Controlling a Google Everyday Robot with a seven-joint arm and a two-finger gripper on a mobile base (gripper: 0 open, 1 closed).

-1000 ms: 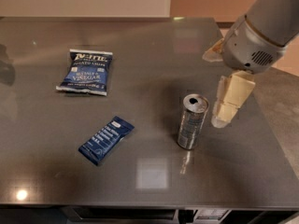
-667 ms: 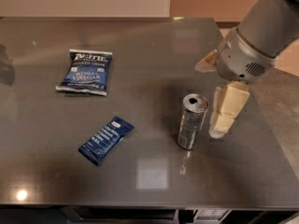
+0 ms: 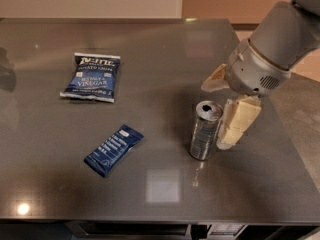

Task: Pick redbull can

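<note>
Two cream fingers [image 3: 239,119] of your gripper [image 3: 215,113] stand spread apart, pinching nothing. The slim silver-grey redbull can [image 3: 204,134] stands upright on the dark grey table [image 3: 165,59], just beside the lower finger. Well apart from the gripper, past the can, you see a flat dark-blue snack bar wrapper [image 3: 113,150] and a blue chip bag [image 3: 92,77].

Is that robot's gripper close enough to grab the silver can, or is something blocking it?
Probably yes. The open gripper hangs right beside the upright redbull can, with nothing between them; the chip bag and the snack bar lie well away from it.
</note>
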